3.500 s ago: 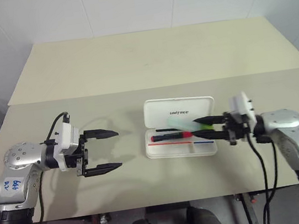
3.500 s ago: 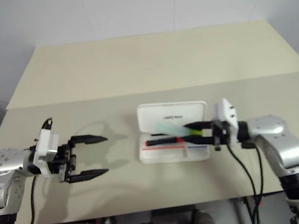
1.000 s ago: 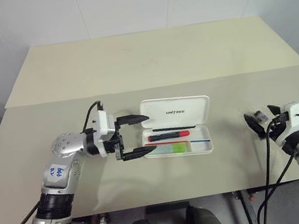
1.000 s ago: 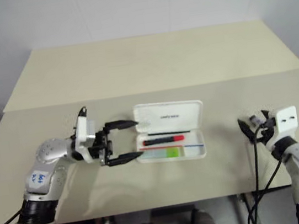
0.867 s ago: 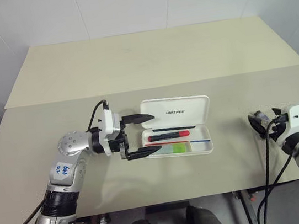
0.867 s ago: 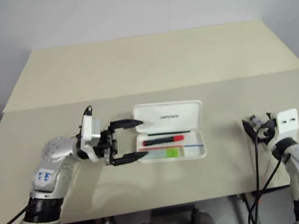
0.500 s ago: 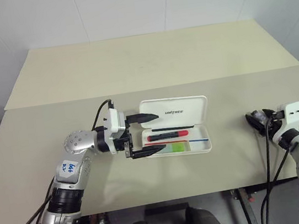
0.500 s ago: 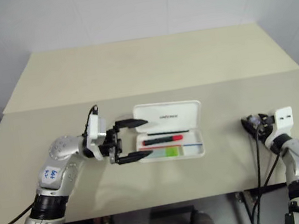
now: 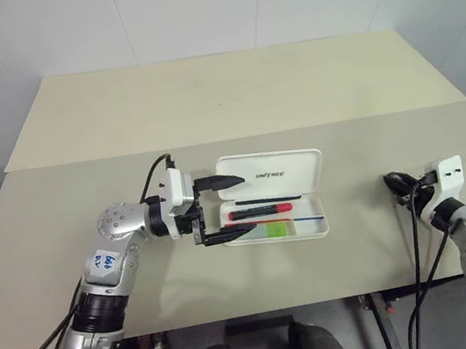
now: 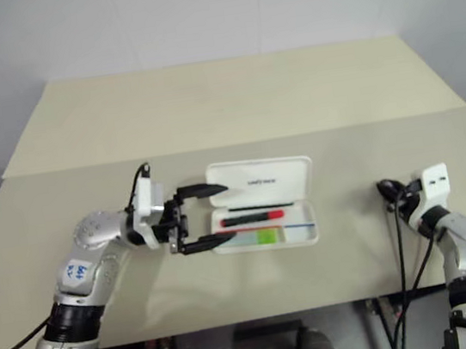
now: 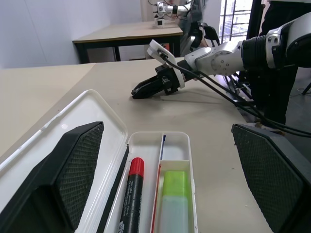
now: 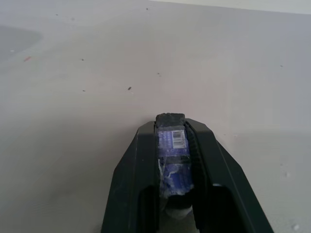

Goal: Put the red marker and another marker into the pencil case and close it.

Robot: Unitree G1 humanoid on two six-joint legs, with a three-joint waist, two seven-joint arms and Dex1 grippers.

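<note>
Spread wide at the left end of the pencil case (image 9: 271, 197), the left gripper (image 9: 220, 208), one finger above the raised lid (image 9: 271, 173). Clenched on a small blue-labelled object far off to the right, the right gripper (image 9: 393, 180). Inside the tray, red marker (image 9: 261, 211) and green marker (image 9: 265, 231). Light, stiff, slippery plastic, probably; best pushed at the lid's free edge.

I see the pencil case (image 9: 269, 169), a flat white box with rounded corners, lying open near the middle of the table, its lid with dark print tilted back toward the far edge. In the tray, the red marker (image 9: 261, 211) lies lengthwise, black barrel, red end. Just beside it on the near side lies the pale marker (image 9: 269, 231) with a lime-green end.
</note>
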